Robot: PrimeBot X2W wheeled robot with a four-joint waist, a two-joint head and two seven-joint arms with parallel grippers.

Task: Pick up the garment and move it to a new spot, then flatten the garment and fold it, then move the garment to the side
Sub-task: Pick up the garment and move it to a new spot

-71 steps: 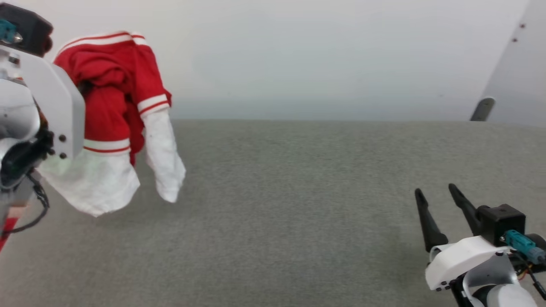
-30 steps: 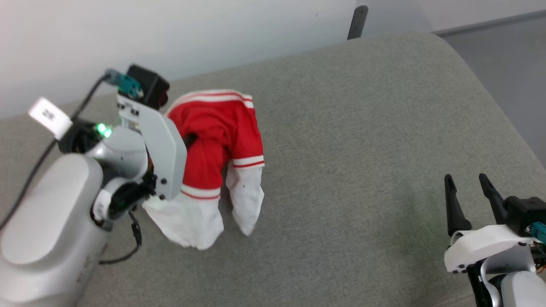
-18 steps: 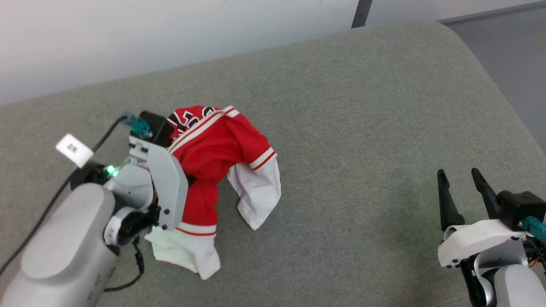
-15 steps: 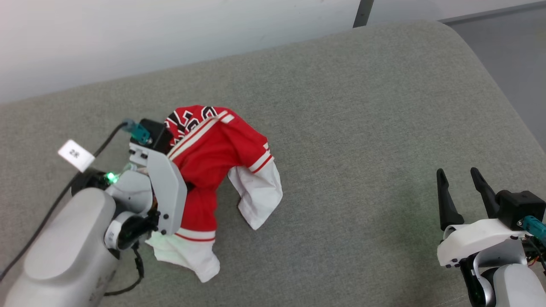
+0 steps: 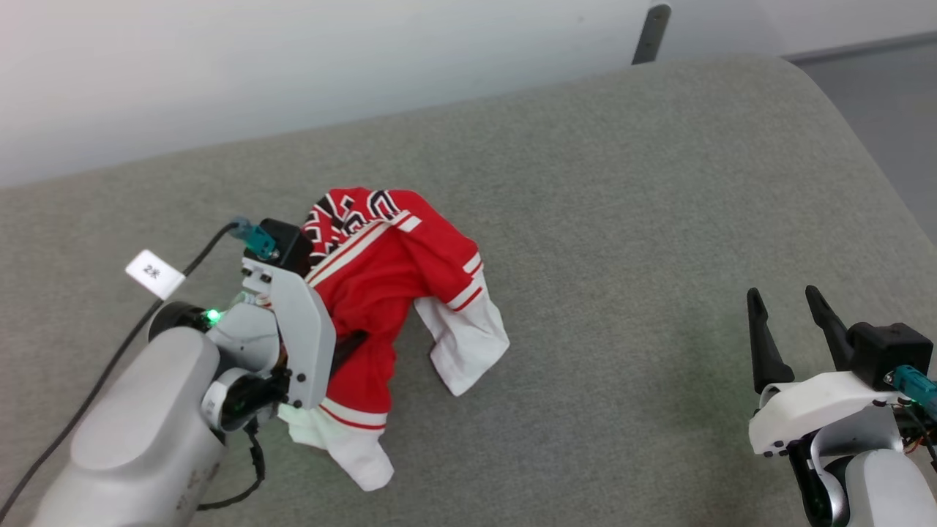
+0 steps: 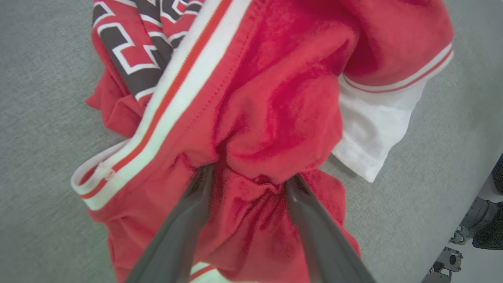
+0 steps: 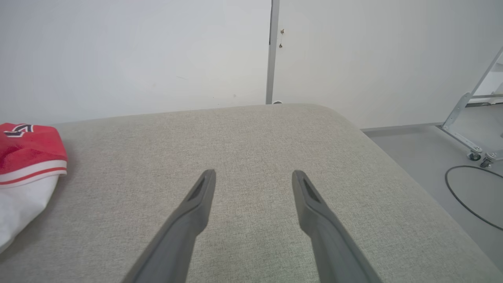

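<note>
Grey woven padding is stretching right across the scene, with a white wall running behind it and a dark upright strip standing at the far edge. A black cable is trailing over the padding at the left, with a white tag beside it. The left arm's pale wrist plate is covering the near-left edge of the shirt in the head view.

And the shirt is lying crumpled on the padding, left of centre. Its red body is heaped up, black white-edged lettering is showing at the far end, striped trim is crossing it, and two white sleeves are spilling toward the robot.

Left gripper is sitting with fingers spread, red cloth bunching between them. Right gripper is hovering well apart at the right, fingers spread wide over bare padding.
</note>
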